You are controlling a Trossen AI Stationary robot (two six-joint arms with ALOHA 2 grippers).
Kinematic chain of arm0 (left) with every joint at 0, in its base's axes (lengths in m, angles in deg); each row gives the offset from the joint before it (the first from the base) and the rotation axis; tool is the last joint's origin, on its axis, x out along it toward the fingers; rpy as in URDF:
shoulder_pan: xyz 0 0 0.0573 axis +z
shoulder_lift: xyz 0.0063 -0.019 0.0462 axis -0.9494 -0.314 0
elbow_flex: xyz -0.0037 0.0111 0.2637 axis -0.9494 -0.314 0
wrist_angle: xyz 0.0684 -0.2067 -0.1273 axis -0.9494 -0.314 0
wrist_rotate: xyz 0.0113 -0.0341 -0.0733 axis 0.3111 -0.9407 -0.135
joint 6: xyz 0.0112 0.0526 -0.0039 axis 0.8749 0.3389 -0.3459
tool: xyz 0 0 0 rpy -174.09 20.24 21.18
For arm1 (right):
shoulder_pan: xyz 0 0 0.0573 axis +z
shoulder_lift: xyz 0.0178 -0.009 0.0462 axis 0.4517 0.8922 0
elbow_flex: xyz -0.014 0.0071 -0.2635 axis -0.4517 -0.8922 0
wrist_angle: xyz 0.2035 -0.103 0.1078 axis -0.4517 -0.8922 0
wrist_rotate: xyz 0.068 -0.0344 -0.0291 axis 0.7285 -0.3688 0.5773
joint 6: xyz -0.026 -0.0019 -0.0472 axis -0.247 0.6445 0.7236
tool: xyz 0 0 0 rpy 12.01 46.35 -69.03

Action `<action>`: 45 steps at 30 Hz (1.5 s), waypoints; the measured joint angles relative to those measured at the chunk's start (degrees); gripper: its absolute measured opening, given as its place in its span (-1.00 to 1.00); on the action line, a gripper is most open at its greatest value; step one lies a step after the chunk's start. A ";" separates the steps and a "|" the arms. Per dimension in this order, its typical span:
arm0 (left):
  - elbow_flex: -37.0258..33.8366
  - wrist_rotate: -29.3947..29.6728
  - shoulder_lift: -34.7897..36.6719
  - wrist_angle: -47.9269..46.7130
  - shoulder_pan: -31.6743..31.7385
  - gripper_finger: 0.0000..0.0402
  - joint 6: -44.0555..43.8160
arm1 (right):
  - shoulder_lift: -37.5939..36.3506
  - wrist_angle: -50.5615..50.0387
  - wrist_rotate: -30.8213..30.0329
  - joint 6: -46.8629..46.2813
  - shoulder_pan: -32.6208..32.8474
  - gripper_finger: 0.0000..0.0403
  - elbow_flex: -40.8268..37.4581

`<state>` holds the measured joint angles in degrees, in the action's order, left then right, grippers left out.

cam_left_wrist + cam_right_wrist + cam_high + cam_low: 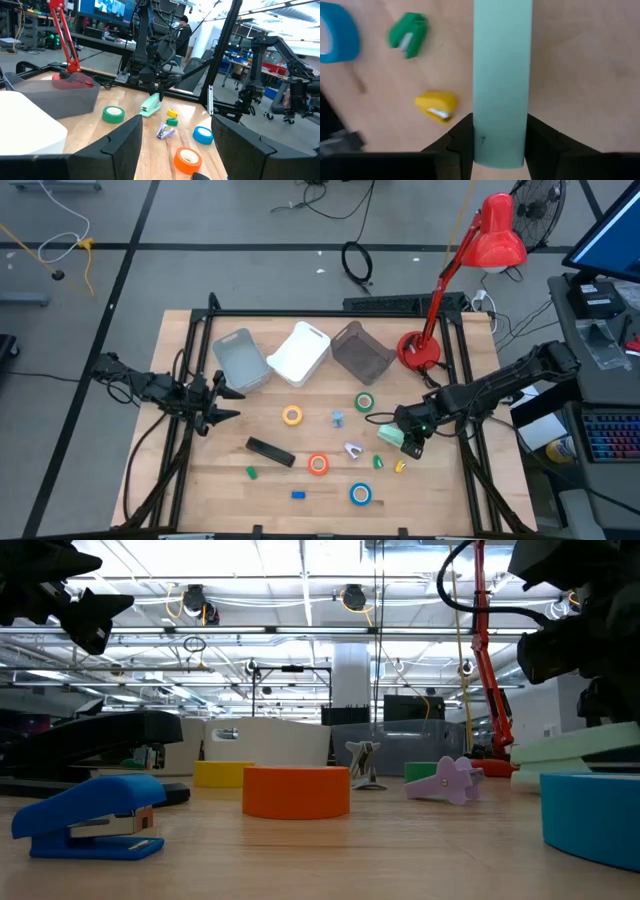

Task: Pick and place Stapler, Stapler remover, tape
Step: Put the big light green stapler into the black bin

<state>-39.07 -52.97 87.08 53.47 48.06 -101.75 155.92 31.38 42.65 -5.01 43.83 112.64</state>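
Observation:
My right gripper (408, 442) is shut on a mint-green stapler (390, 435) at the table's right side. My left gripper (228, 402) hangs open over the left side, holding nothing. A black stapler (270, 451) lies flat near the middle. The lilac stapler remover (353, 449) rests on the wood left of the mint stapler. Tape rolls lie flat on the table: yellow (292, 416), green (364, 402), orange (318, 464) and blue (360, 495). My right gripper pinches the mint-green stapler's two long sides (501, 145) between its two fingers (462, 142), near one end. The fingers slant down from the table's right side and point across the stapler's length. The stapler tilts, its free end (146, 112) lower; whether that end touches the table, I cannot tell.
Three bins stand at the back: grey (242, 360), white (300, 352) and dark (360, 350). A red desk lamp (420, 350) stands at the back right. Tiny coloured staplers (400, 466) lie scattered near the front, two of them just beside the held stapler.

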 joint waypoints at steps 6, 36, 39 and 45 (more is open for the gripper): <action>-0.02 0.00 0.02 0.14 -0.01 0.20 0.00 | -4.97 1.06 0.15 -1.66 0.00 -0.39 0.00; -0.02 0.02 0.02 0.46 -0.02 0.20 -0.17 | -15.92 26.91 -44.18 6.69 -0.17 -0.40 0.02; -0.02 0.02 0.00 0.46 0.00 0.20 -0.20 | -15.92 26.92 -48.69 9.35 -0.29 -0.40 0.02; -0.02 0.02 0.02 0.48 0.00 0.20 -0.22 | -15.92 26.93 -51.20 14.25 -3.82 -0.40 0.02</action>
<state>-39.09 -52.94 87.10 53.95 48.06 -101.97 140.00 58.31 -8.55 9.25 40.00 112.66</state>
